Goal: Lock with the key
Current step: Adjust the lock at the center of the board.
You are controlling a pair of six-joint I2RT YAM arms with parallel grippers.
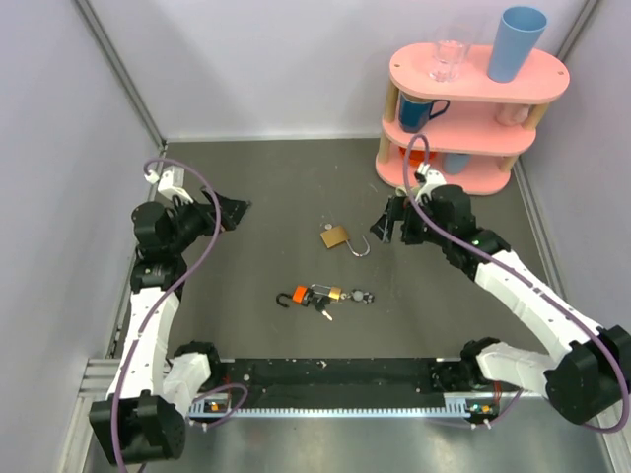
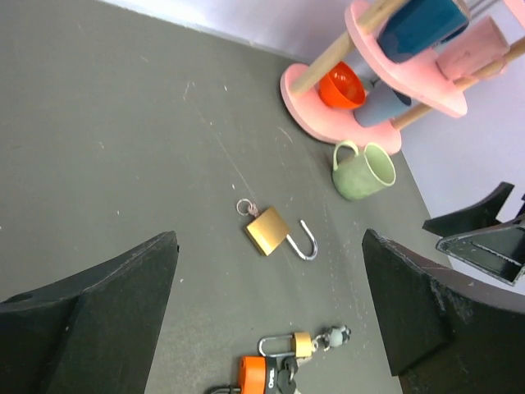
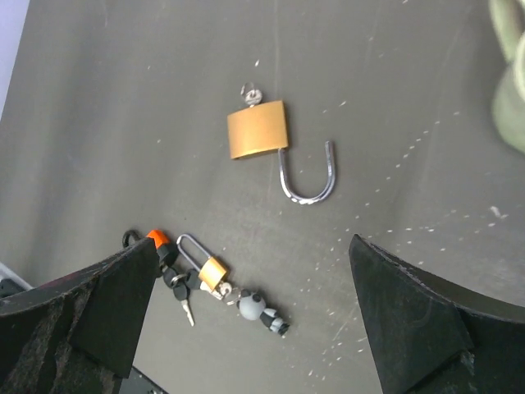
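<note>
We see the left claw (image 1: 234, 209) held above the far left of the dark grey table (image 1: 266, 177), its two black fingers (image 2: 98, 308) spread wide with nothing between them; the right claw (image 1: 385, 227) hangs a little right of the middle, its fingers (image 3: 426, 316) just as wide apart and gripping nothing. The tiny thin silver metal key (image 3: 188, 310) lies flat near the middle of the table, well apart from both claws, at the near edge of a small bunch; the bunch sits just right of the orange-and-black padlock (image 3: 156, 240), and we cannot tell whether key and padlock body touch. To the right of the bunch lie a tiny brass padlock with a thin shackle (image 3: 212, 271) and a small grey round charm (image 3: 256, 309). Farther back, between the claws and nearer the right one, a large brass padlock (image 3: 258, 129) lies flat; its silver shackle (image 3: 308, 180) stands open. A pale green mug (image 2: 365, 171) appears to stand upright by a pink tiered shelf (image 1: 473, 108) in the far right corner; a tall blue cup (image 1: 516, 44) and a clear glass (image 1: 449, 61) stand on the top tier.
</note>
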